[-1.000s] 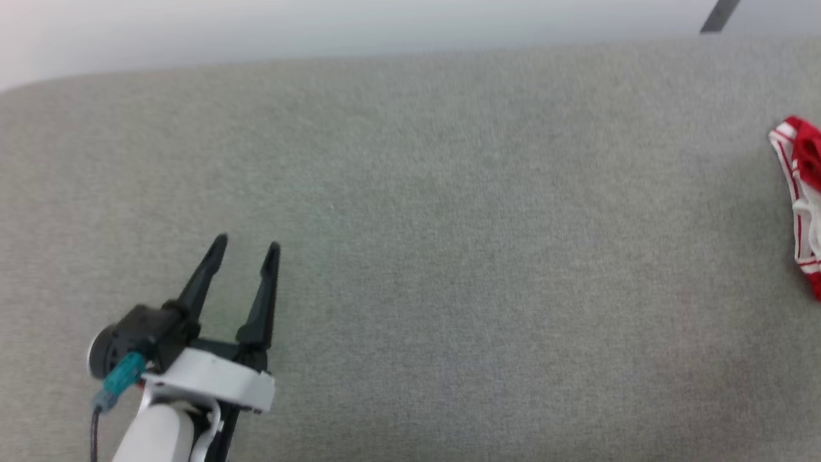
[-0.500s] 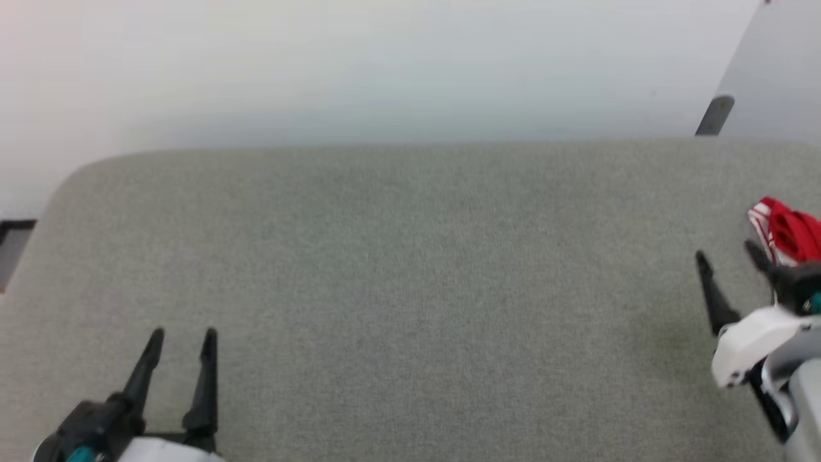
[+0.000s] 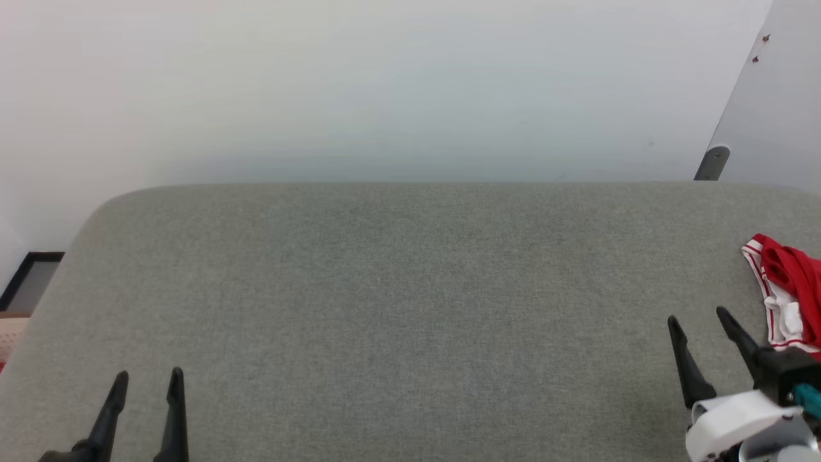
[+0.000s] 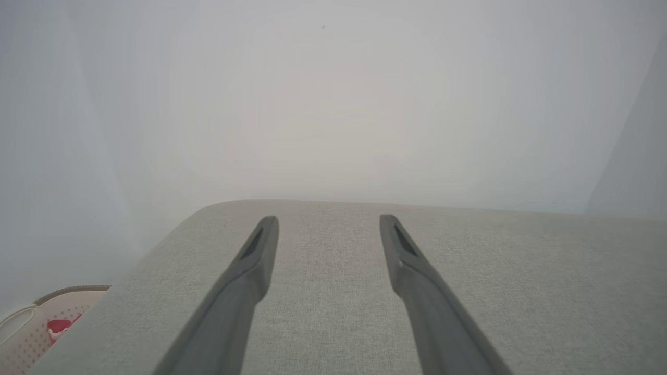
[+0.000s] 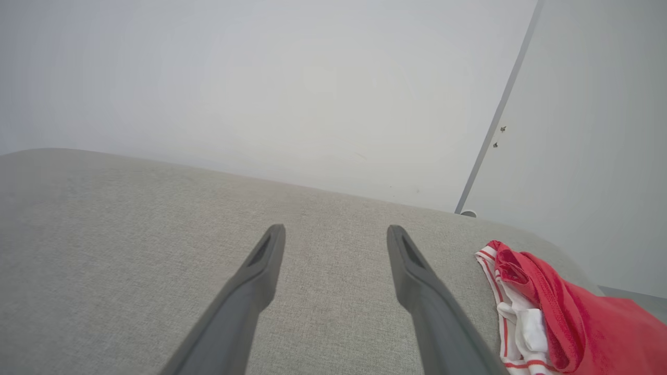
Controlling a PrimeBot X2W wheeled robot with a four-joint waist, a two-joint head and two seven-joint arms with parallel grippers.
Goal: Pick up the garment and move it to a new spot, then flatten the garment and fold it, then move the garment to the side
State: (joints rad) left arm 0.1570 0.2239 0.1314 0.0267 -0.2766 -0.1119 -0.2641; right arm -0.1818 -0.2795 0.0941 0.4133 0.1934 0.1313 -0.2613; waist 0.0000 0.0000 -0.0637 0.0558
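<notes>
garment (image 3: 787, 289) just beside right claw (image 3: 699, 317)

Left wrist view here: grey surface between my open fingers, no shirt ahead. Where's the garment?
Observer: In the head view the garment lies at the far right edge of the grey surface.
Operator: Right gripper on it?
Observer: No. The right gripper is open just left of it, with nothing between its fingers.
Operator: Flattened?
Observer: No. In the right wrist view it is a loosely folded bundle.
</notes>
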